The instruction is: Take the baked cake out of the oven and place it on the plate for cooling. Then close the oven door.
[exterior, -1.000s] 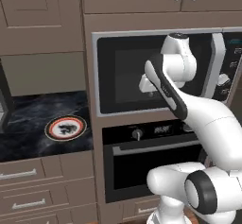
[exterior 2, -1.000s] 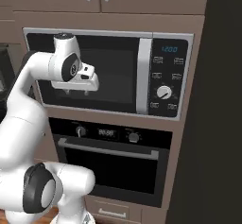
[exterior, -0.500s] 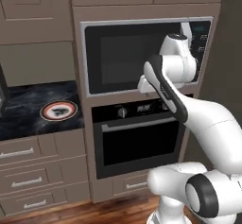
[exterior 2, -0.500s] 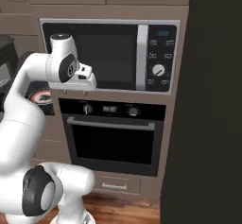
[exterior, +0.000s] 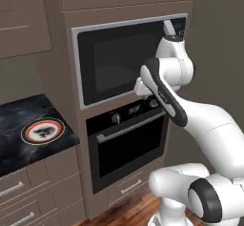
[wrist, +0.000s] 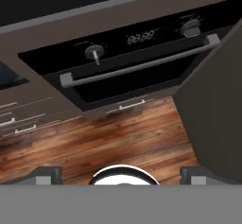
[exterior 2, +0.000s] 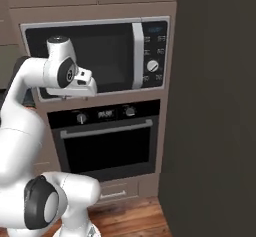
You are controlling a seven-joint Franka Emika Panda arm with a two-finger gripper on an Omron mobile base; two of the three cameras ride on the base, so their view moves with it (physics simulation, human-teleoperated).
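A glossy white robot arm (exterior: 190, 120) built from rounded, tube-like segments. Dark grey rings and round caps mark its joints, one large cap low on the bulbous base (exterior 2: 42, 206). A black band runs along one upper segment. Two small grey fingers (wrist: 47, 175), blocky and squared, with a gap between them.

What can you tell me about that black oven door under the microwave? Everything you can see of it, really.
The wide black glass oven door looks shut, standing flush and upright in the brown cabinet front. A straight silver bar handle runs across its top edge. Above it sits a black strip with round knobs and a small display; a drawer lies below. Nothing touches the door.
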